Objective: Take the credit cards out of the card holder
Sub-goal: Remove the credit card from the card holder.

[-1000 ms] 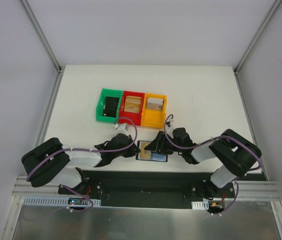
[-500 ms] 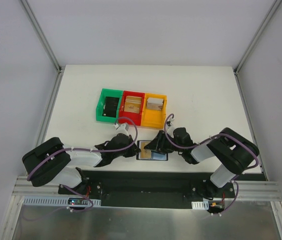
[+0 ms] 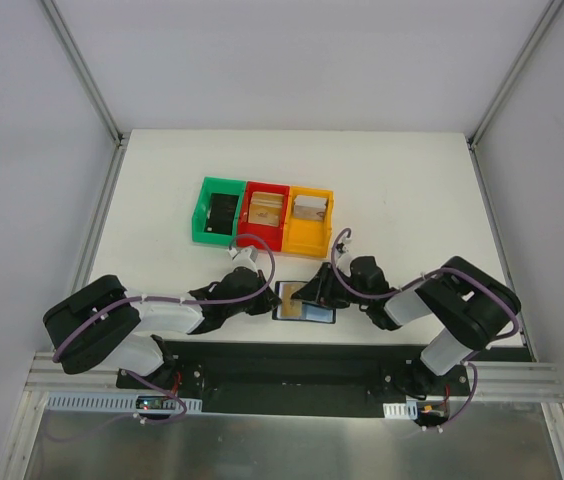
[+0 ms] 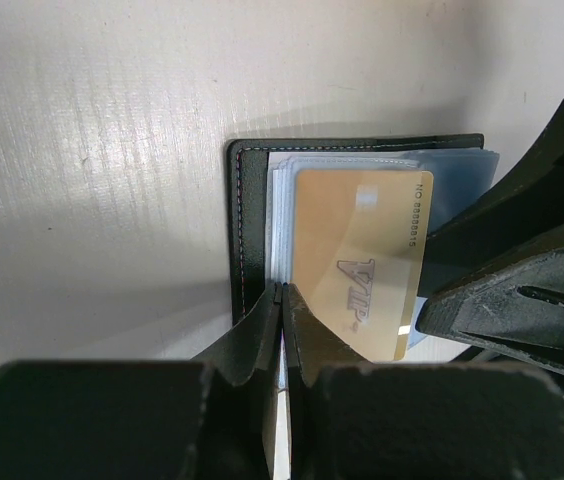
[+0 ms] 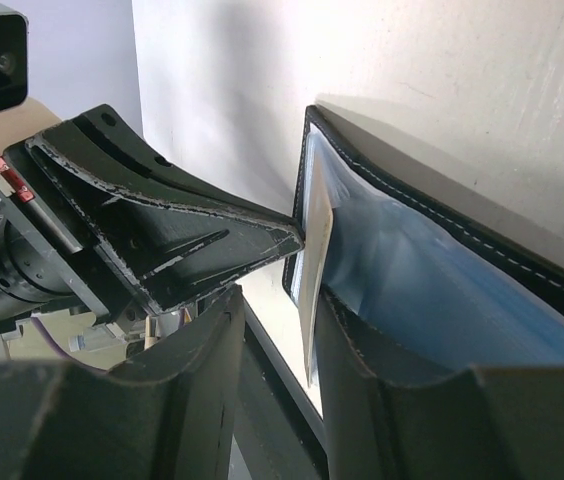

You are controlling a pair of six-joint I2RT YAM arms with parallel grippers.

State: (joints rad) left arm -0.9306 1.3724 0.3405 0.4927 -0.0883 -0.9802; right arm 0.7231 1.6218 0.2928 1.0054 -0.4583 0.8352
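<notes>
The black card holder (image 3: 307, 313) lies open near the table's front edge, between my two grippers. In the left wrist view its black border (image 4: 245, 225) frames grey-blue panels, and a tan-gold credit card (image 4: 362, 260) marked VIP lies tilted, partly out of a panel. My left gripper (image 4: 282, 290) is shut, its tips on the holder's left inner edge; it also shows in the top view (image 3: 270, 300). My right gripper (image 5: 280, 300) is open, and the card (image 5: 314, 270) stands edge-on between its fingers, close to the right finger, beside the blue panel (image 5: 412, 270). The right gripper (image 3: 312, 293) covers the holder's upper right part.
Green (image 3: 200, 225), red (image 3: 245, 190) and orange (image 3: 327, 232) bins stand in a row behind the holder; the red and orange ones hold tan cards and the green one holds a dark item. The table's front edge and the arm bases lie just in front of the grippers.
The right arm has shifted very slightly upward. The left gripper and the card holder have stayed where they were.
</notes>
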